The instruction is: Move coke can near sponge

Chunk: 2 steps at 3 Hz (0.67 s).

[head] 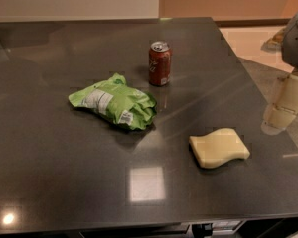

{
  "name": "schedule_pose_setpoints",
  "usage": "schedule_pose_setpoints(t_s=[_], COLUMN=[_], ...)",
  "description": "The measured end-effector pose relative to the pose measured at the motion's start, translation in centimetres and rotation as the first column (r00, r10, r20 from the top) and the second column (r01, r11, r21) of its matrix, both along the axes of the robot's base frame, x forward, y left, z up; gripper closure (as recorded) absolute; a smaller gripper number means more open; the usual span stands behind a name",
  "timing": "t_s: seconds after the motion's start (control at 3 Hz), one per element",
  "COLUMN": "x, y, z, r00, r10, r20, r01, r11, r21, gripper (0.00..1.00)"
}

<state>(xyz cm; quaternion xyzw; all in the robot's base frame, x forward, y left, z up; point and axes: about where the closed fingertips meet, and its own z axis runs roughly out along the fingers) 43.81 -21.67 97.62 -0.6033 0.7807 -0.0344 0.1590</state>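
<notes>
The red coke can (160, 63) stands upright on the dark table (49, 148), toward the back middle. The pale yellow sponge (219, 147) lies flat at the front right, well apart from the can. My gripper (282, 108) hangs at the right edge of the view, above the table's right side, to the right of the sponge and far from the can. It holds nothing that I can see.
A green snack bag (114, 101) lies left of the middle, between the can and the table's front. The table's right edge runs diagonally past the gripper, with tiled floor (248, 41) beyond. A wall stands behind the table.
</notes>
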Motion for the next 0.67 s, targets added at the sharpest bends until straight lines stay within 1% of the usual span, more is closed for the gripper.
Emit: schedule_pose_setpoints(t_s=[0.33,0.67], x=[0.0,1.0], y=[0.0,0.0], z=[0.0,0.1], r00=[1.0,0.9998], r10=[0.0,-0.018], r20=[0.0,0.004], r01=[0.0,0.018], r11=[1.0,1.0], r21=[0.0,0.018], gripper=[0.0,0.0])
